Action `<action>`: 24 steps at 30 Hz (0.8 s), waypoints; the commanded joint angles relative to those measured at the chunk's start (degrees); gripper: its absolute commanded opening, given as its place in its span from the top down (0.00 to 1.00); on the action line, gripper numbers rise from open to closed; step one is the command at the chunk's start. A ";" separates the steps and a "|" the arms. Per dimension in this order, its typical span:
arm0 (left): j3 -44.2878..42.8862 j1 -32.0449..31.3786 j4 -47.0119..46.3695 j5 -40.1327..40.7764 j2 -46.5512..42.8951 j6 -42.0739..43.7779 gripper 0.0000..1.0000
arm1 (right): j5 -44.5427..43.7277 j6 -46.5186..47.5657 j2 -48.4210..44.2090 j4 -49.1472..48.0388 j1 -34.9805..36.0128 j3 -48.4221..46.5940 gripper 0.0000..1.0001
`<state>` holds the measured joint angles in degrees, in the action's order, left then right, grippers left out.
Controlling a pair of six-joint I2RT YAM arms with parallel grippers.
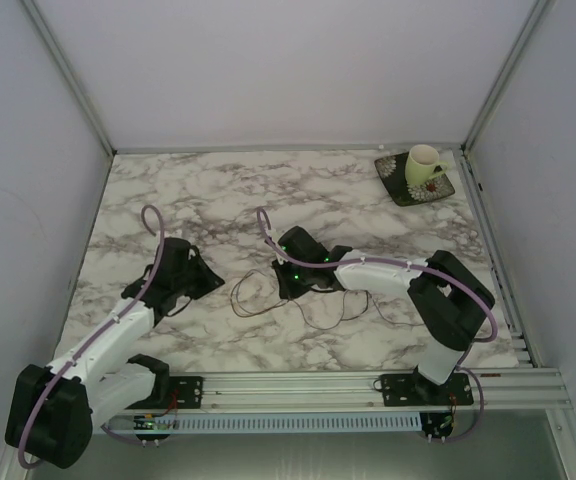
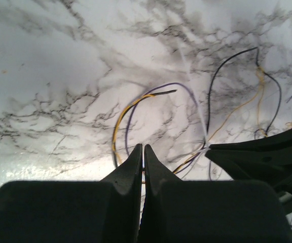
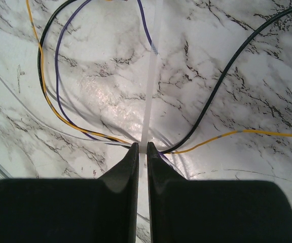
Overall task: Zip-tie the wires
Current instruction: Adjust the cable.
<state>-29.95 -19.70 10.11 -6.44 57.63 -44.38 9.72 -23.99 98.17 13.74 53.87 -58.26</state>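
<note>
The wires (image 1: 338, 305) lie in loose loops on the marble table between the two arms. In the right wrist view they show as a black (image 3: 230, 71), a yellow (image 3: 267, 133) and a purple (image 3: 59, 50) strand meeting under the fingertips. My right gripper (image 3: 147, 147) (image 1: 290, 288) is shut on a white zip tie strip (image 3: 151, 86) that runs straight away from the tips. My left gripper (image 2: 143, 147) (image 1: 206, 283) is shut just short of a yellow wire loop (image 2: 123, 114). Nothing shows clearly between its fingers. The right gripper's black body (image 2: 267, 152) fills the right of the left wrist view.
A cream cup (image 1: 423, 165) stands on a dark square plate (image 1: 404, 192) at the back right corner. White enclosure walls close in the table on three sides. An aluminium rail (image 1: 318, 385) carrying both arm bases runs along the near edge.
</note>
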 commanded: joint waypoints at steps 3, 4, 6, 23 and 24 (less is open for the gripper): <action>3.71 0.97 -1.01 0.20 -0.18 0.52 1.00 | -0.96 0.60 0.62 0.68 0.09 -2.38 1.00; 4.21 1.04 -1.46 0.25 0.04 0.52 1.00 | -0.94 0.65 0.62 0.80 0.03 -2.46 1.00; 4.90 1.22 -2.11 0.40 0.64 0.72 1.00 | -0.91 0.70 0.65 0.77 0.08 -2.56 1.00; -0.01 5.00 -3.17 2.41 6.58 6.53 1.00 | -1.41 0.52 0.28 1.03 0.09 -2.28 1.00; -0.28 5.10 -3.46 2.36 7.00 6.69 1.00 | -1.37 0.52 0.29 1.03 0.08 -2.28 1.00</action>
<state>-27.51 -15.33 7.97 -4.43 63.18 -39.99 9.45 -23.57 98.17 14.06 53.87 -58.37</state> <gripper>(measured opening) 0.008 0.052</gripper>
